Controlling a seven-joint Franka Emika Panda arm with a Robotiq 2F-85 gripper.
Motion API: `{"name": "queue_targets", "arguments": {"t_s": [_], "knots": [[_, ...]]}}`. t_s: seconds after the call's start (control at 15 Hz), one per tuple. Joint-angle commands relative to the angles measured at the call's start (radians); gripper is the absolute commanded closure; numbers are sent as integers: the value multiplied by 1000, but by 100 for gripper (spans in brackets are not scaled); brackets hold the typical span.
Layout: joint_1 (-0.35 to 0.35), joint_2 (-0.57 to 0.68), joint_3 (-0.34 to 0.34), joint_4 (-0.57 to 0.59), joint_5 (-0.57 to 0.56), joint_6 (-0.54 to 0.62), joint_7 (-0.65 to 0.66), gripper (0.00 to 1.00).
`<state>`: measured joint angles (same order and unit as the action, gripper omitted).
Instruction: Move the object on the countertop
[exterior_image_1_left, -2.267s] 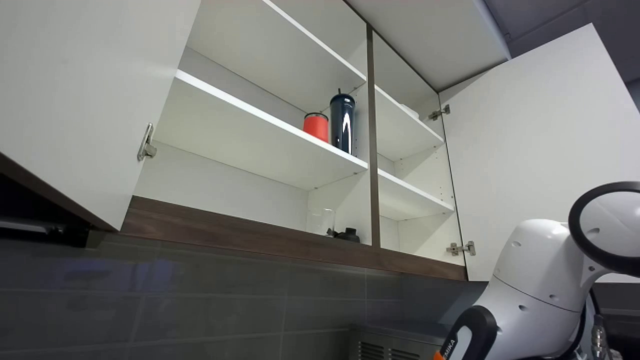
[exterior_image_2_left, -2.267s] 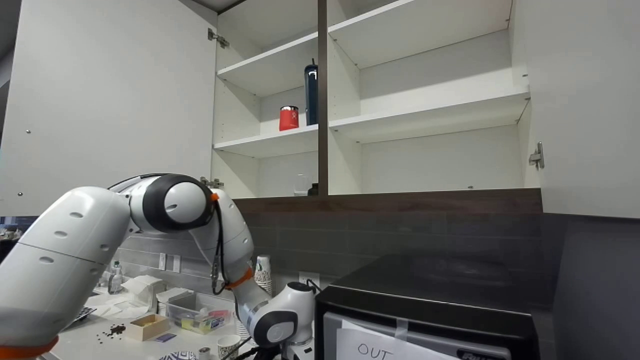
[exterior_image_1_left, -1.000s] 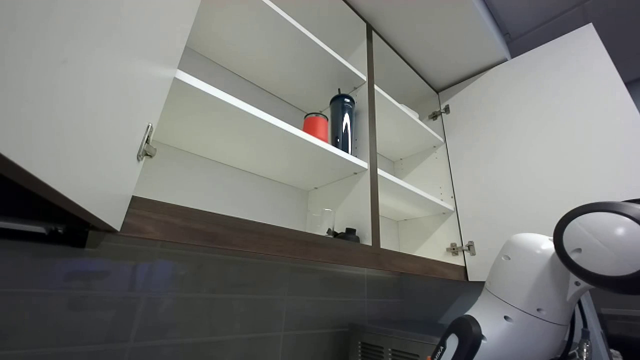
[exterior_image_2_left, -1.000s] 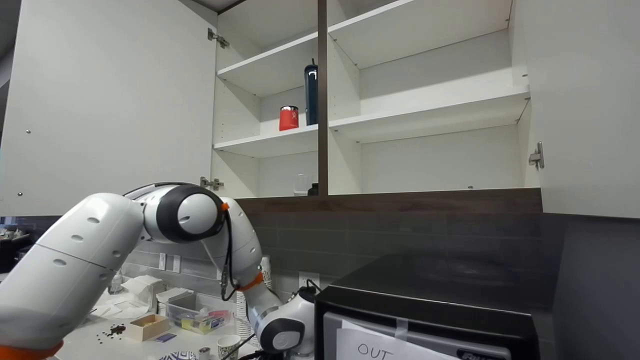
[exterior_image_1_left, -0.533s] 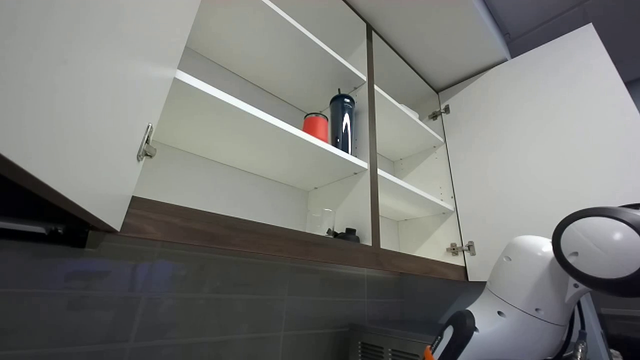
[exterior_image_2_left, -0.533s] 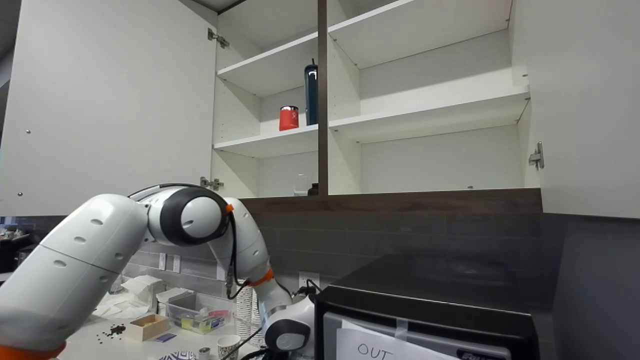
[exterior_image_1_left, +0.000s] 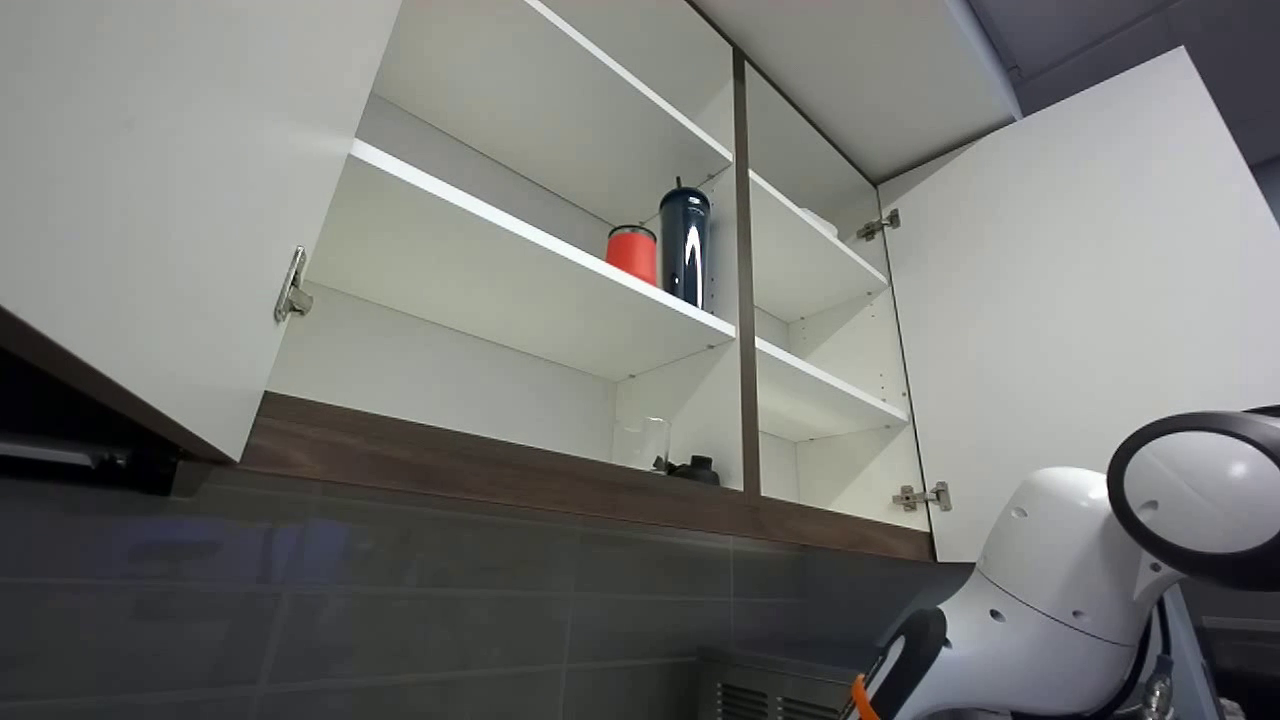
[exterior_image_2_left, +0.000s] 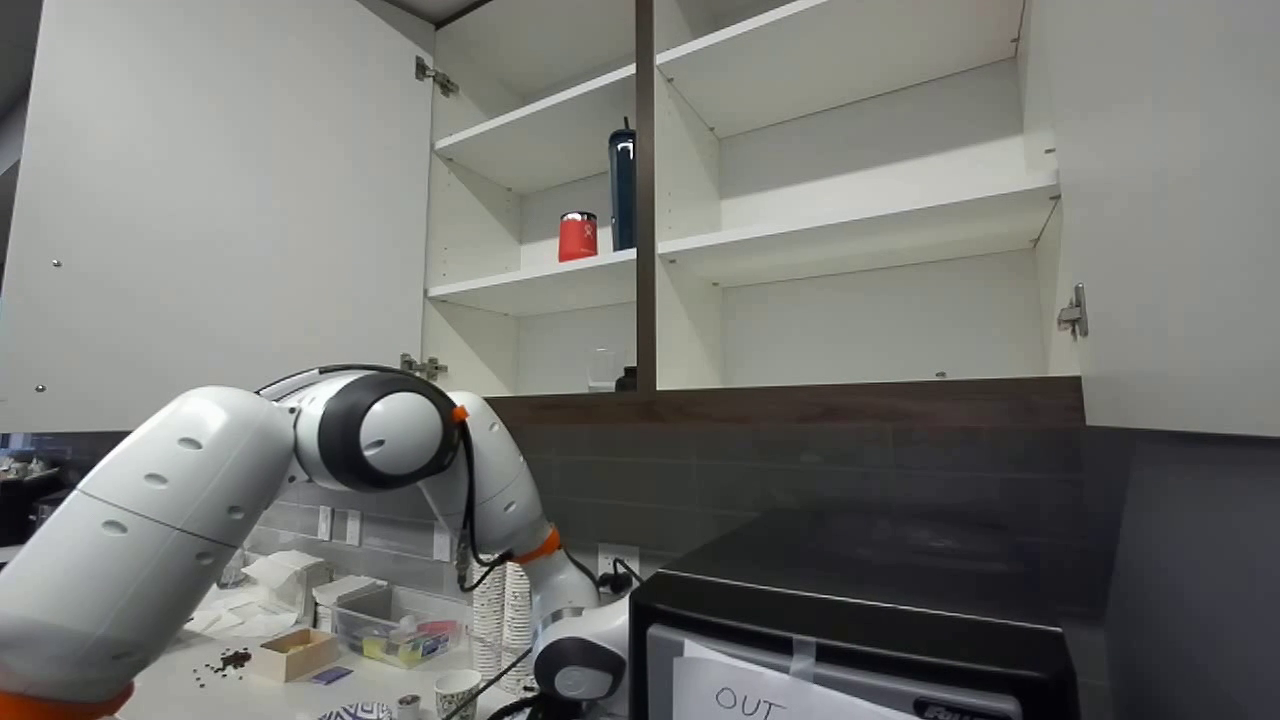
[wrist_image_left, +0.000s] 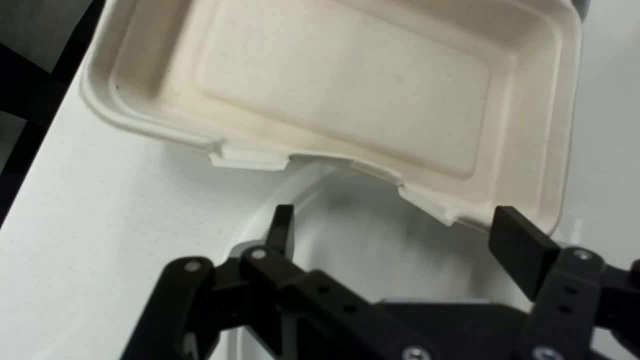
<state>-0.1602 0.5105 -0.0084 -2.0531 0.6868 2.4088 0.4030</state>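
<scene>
A beige open container (wrist_image_left: 345, 85) with raised sides and tabs along its near edge fills the upper part of the wrist view. It lies on the white countertop (wrist_image_left: 115, 215). My gripper (wrist_image_left: 395, 215) is open, with nothing visible between its fingers. The fingertips are near the tabbed edge; the right one overlaps the container's corner in the picture, and I cannot tell whether they touch. A white thing with a curved rim (wrist_image_left: 250, 225) shows below the container and behind the fingers. In the exterior views the container and the fingers are hidden or out of view.
The countertop edge (wrist_image_left: 42, 142) runs along the left of the wrist view. A black microwave (exterior_image_2_left: 850, 590) stands beside the arm. Stacked paper cups (exterior_image_2_left: 488, 620), a clear bin (exterior_image_2_left: 350, 625) and a small box (exterior_image_2_left: 293, 655) stand behind the arm. Open cabinets above hold a red cup (exterior_image_2_left: 578, 237) and dark tumbler (exterior_image_2_left: 622, 190).
The arm has come down and shifted toward the microwave, mostly in the earlier part. In the last half second it moved only slightly. The cabinet items have not moved.
</scene>
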Motion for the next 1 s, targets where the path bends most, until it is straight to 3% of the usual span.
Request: {"name": "queue_targets", "arguments": {"t_s": [0.0, 0.27, 0.93], "knots": [[28, -17, -33, -16, 11, 15, 21, 0], [73, -5, -70, -10, -29, 60, 94, 0], [131, 35, -108, 12, -182, 31, 262, 0]]}}
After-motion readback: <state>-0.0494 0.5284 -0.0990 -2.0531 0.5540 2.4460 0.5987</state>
